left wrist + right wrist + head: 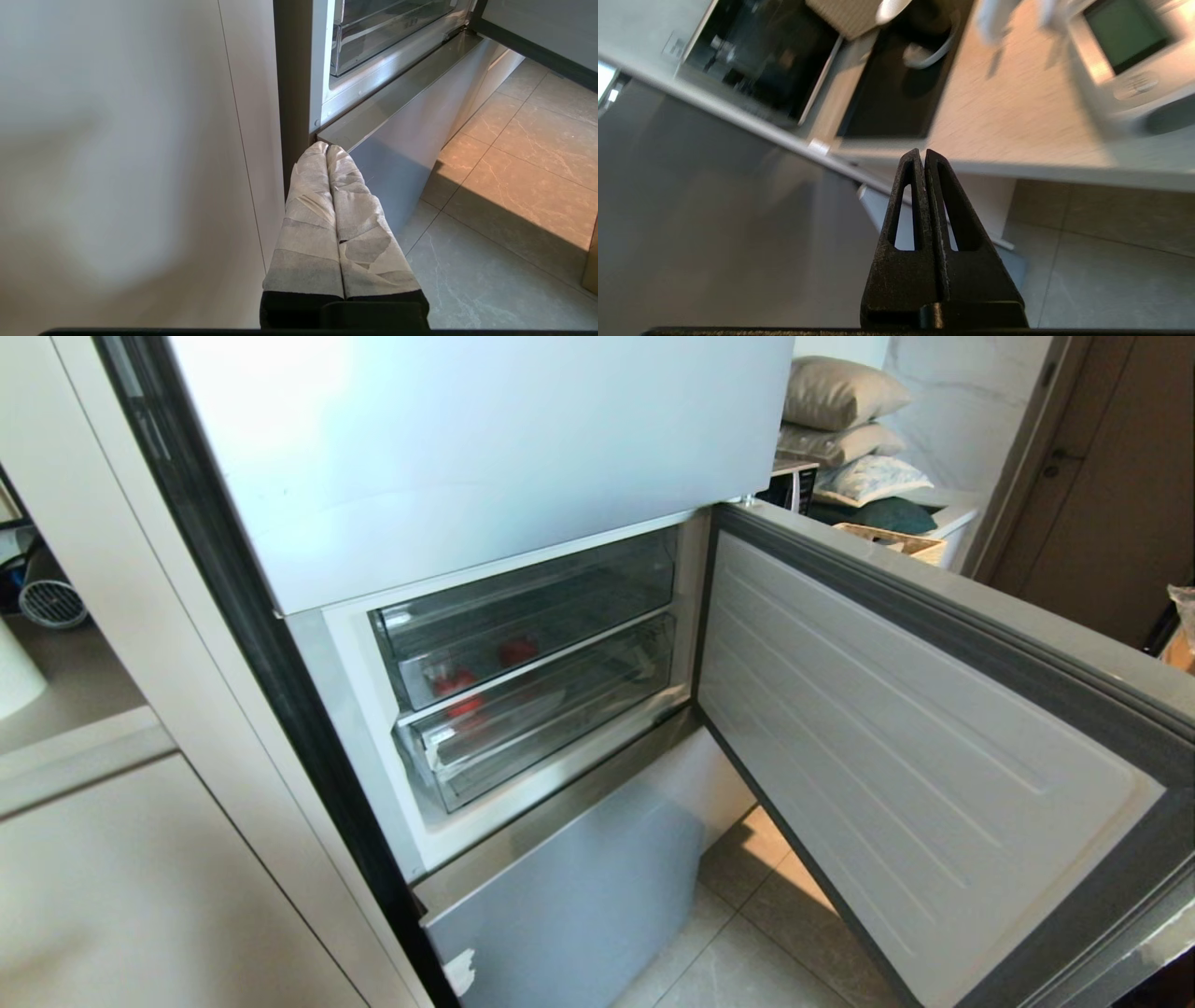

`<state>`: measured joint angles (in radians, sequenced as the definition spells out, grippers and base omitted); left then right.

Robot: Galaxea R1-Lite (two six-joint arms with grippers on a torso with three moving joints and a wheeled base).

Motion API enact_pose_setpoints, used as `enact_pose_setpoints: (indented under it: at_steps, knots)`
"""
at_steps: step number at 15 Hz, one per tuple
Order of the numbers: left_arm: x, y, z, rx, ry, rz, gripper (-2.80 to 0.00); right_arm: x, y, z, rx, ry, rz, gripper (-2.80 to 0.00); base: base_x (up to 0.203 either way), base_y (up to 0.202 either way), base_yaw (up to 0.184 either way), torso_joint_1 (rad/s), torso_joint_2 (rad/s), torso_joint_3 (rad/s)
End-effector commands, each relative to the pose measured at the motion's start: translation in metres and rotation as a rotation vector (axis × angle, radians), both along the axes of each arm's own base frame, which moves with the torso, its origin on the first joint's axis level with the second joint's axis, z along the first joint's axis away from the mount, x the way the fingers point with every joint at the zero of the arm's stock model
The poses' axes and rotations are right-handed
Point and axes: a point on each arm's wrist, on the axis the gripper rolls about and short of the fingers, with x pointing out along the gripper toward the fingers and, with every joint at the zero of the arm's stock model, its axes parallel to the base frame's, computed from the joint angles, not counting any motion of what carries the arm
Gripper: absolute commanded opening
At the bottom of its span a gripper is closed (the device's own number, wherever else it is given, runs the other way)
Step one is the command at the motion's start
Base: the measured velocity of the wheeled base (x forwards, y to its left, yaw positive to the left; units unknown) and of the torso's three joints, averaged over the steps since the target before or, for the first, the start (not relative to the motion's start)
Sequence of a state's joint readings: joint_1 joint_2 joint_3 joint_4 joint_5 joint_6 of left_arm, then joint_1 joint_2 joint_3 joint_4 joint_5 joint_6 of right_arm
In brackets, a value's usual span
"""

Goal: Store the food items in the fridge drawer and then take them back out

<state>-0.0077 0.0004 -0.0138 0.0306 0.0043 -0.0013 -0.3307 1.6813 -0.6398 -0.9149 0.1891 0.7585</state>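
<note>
two red food items (pixel 485 667) inside closed fridge drawer (pixel 523 616)

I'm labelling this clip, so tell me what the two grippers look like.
The left gripper has two long tapered fingers wrapped in pale grey-white tape over a black base. The right gripper is bare matte black, its tapered fingers each pierced by a long slot.

Fridge door (pixel 915 747): pale grey-white ribbed liner, dark grey seal round the edge; fridge drawer (pixel 523 616) clear plastic, two red food items (pixel 516 651) showing blurred through its front. Left gripper (pixel 327 148) wrapped in whitish-grey tape over black; right gripper (pixel 923 154) plain matt black. Floor tiles (pixel 514 154) beige-grey with faint veining; cabinet (pixel 140 887) on the left cream; far pillows (pixel 840 392) taupe.
</note>
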Motion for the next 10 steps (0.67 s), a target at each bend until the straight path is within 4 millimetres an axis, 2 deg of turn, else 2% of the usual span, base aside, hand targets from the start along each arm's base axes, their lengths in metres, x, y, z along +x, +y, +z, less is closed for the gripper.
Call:
enact_pose_setpoints:
  at_steps: [1, 3, 5, 9, 10]
  knots:
    - [0.000, 0.000, 0.000, 0.000, 0.000, 0.000, -2.80, 0.012, 0.042, -0.002, -0.009, 0.001, 0.084, -2.80, 0.000, 0.000, 0.000, 0.000, 0.00, 0.000]
    - [0.000, 0.000, 0.000, 0.000, 0.000, 0.000, -2.80, 0.019, 0.083, -0.001, -0.030, -0.012, 0.123, -2.80, 0.000, 0.000, 0.000, 0.000, 0.00, 0.000]
    - [0.000, 0.000, 0.000, 0.000, 0.000, 0.000, -2.80, 0.023, 0.114, 0.001, -0.043, -0.026, 0.141, -2.80, 0.000, 0.000, 0.000, 0.000, 0.00, 0.000]
    - [0.000, 0.000, 0.000, 0.000, 0.001, 0.000, -2.80, 0.023, 0.215, 0.011, -0.112, -0.079, 0.280, -2.80, 0.000, 0.000, 0.000, 0.000, 0.00, 0.000]
    - [0.000, 0.000, 0.000, 0.000, 0.000, 0.000, -2.80, 0.026, 0.239, 0.007, -0.152, -0.079, 0.317, -2.80, 0.000, 0.000, 0.000, 0.000, 0.00, 0.000]
